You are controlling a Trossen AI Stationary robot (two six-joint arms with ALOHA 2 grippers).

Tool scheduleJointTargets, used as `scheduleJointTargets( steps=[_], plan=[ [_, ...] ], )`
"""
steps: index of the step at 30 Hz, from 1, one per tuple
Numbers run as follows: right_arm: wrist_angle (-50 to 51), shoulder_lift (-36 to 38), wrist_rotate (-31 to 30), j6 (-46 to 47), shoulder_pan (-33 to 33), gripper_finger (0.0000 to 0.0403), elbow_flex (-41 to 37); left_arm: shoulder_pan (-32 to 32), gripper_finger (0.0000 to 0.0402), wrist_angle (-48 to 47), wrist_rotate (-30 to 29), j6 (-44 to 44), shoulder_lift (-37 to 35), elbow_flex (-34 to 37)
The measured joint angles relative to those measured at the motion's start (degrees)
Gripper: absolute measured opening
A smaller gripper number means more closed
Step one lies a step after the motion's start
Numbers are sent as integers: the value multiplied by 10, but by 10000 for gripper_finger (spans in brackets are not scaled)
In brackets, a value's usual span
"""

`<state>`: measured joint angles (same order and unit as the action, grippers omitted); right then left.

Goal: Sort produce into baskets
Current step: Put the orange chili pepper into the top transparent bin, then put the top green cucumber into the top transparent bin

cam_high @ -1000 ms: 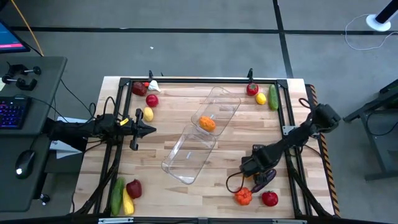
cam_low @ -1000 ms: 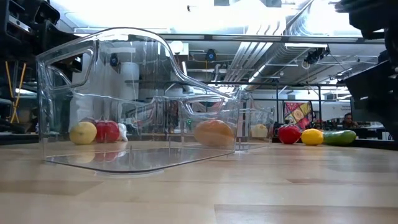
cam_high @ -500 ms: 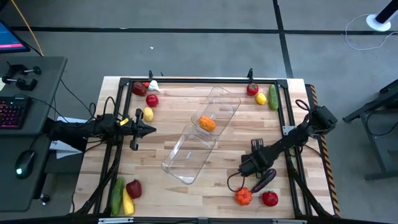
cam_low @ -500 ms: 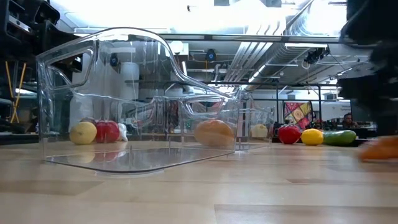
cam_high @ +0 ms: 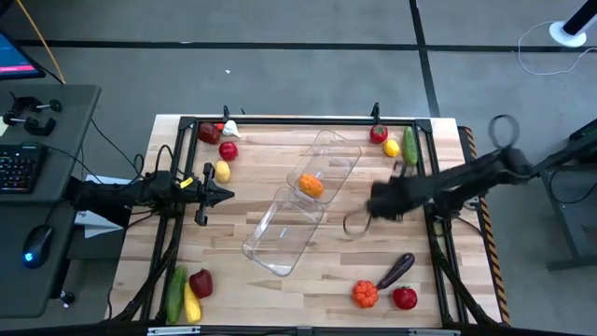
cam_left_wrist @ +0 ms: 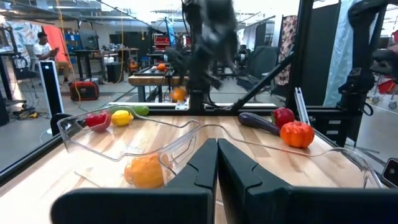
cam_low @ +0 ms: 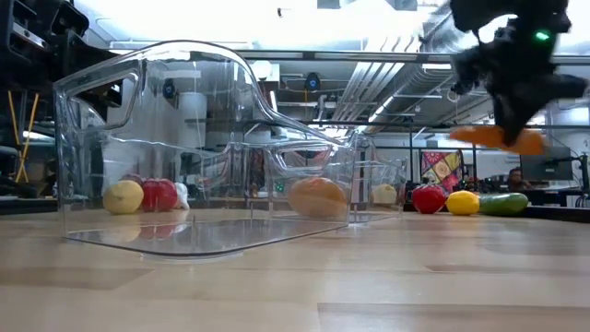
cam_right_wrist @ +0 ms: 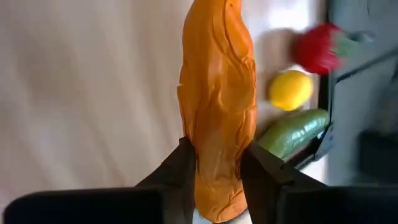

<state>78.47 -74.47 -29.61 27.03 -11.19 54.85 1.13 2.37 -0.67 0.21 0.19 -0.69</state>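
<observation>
Above the table's right side, the right gripper [cam_right_wrist: 214,163] clamps the carrot [cam_right_wrist: 219,99], near the baskets [cam_high: 303,201]. It should carry level, stopping over an open bin before letting go; the left gripper [cam_left_wrist: 217,163] waits clenched.

Robotics lab or workshop, open-plan industrial space. Low view: exposed ceiling ducts [cam_low: 406,88] and strip lights overhead, more benches behind. Left wrist view: other workbenches [cam_left_wrist: 152,79], a person [cam_left_wrist: 43,46] seated far back, red equipment [cam_left_wrist: 83,91] on the floor. High view: wooden table [cam_high: 308,289] in a black metal frame [cam_high: 298,121] on grey concrete, operator desk [cam_high: 42,140] with keyboard [cam_high: 20,168] and mouse [cam_high: 34,250] alongside.
</observation>
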Motion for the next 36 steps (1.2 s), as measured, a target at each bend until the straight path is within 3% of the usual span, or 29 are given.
scheduleJointTargets(
  steps=[3,7,13,16,20,26,31,36],
  plan=[
    [-64,63,-5,58,64,99,6,0,0,0,0,0,0,0],
    [-231,110,16,90,138,101,6,0,0,0,0,0,0,0],
    [-503,80,93,59,204,102,6,0,0,0,0,0,0,0],
    [-577,46,120,45,221,105,6,0,0,0,0,0,0,0],
    [-587,5,155,67,242,133,6,0,0,0,0,0,0,0],
    [-587,-17,193,103,262,216,6,0,0,0,0,0,0,0],
    [-586,6,202,101,267,269,6,0,0,0,0,0,0,0],
    [-570,51,197,76,286,286,6,0,0,0,0,0,0,0]
  ],
)
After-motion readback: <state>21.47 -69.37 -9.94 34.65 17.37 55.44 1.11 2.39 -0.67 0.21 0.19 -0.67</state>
